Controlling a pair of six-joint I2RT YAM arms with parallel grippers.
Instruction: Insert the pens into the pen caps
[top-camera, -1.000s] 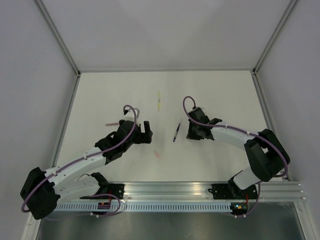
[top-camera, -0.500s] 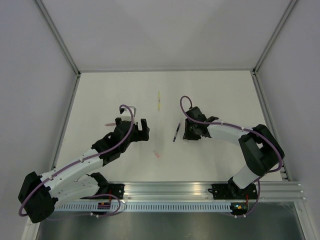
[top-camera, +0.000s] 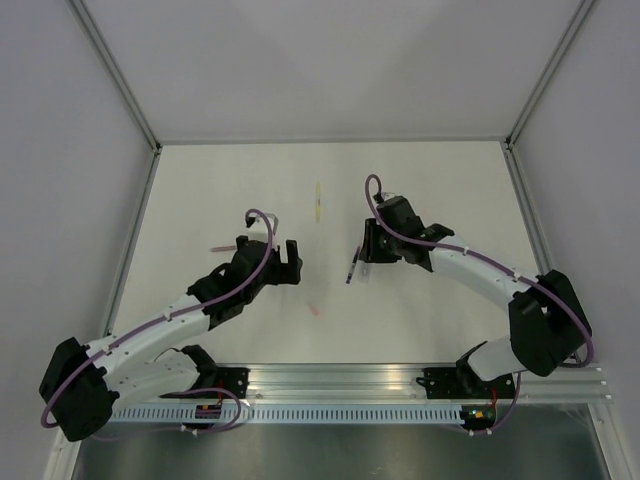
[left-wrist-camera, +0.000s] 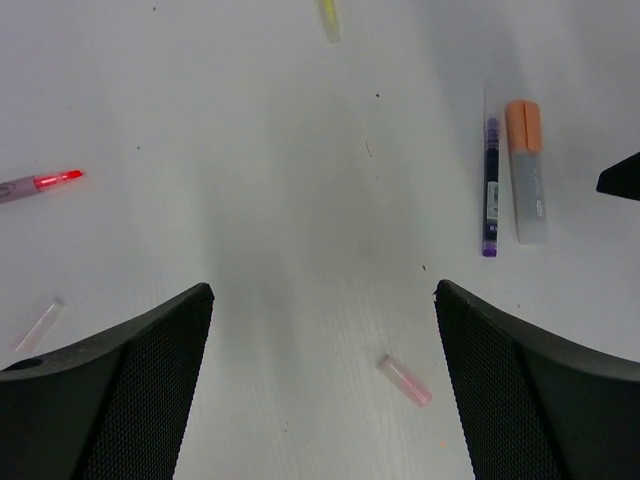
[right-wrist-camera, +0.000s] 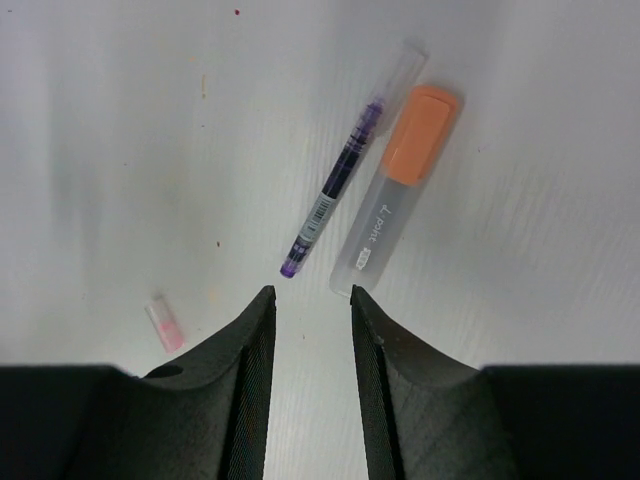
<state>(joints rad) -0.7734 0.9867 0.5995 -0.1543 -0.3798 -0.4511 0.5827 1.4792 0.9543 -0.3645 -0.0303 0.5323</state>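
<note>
Gaping apart, left hand (left-wrist-camera: 322, 290) and right hand (right-wrist-camera: 311, 292) grip nothing; pink cap (right-wrist-camera: 165, 323) lies empty.

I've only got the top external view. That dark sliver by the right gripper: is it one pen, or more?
Observer: Two. The right wrist view shows a dark purple pen and, side by side with it, a grey pen with an orange end.
Operator: Is the gripper on either one?
Observer: No. The right gripper is open and empty, its tips just short of the pens' near ends.
Operator: And the pink speck nearer the bases?
Observer: That is a stubby pale pink cap, lying alone on the table with no pen in it.
</note>
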